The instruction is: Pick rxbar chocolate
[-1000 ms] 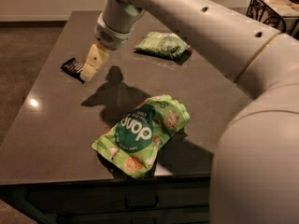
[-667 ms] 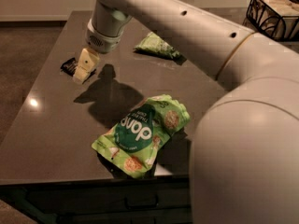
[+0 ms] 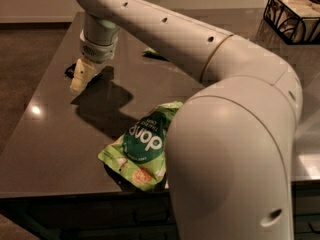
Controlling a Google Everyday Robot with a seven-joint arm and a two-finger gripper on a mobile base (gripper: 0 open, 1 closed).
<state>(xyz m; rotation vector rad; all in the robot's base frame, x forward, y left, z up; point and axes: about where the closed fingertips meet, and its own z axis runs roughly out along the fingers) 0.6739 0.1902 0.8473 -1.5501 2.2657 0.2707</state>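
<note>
The rxbar chocolate (image 3: 68, 72) is a small black flat bar near the table's left edge. Only a dark sliver of it shows, since my gripper covers most of it. My gripper (image 3: 77, 86) hangs from the cream arm, points down and to the left, and sits directly in front of and over the bar, close to the tabletop. I cannot tell whether it touches the bar.
A large green "dang" pouch (image 3: 139, 150) lies near the table's front edge, partly behind my arm. A corner of a smaller light-green bag (image 3: 151, 53) shows behind the arm. A wire basket (image 3: 294, 14) stands at the back right. The dark table (image 3: 55, 144) ends close to the bar's left.
My gripper has moved left and down onto the black bar, now covering most of it. My arm has swung across the view and hides most of the small green bag.
</note>
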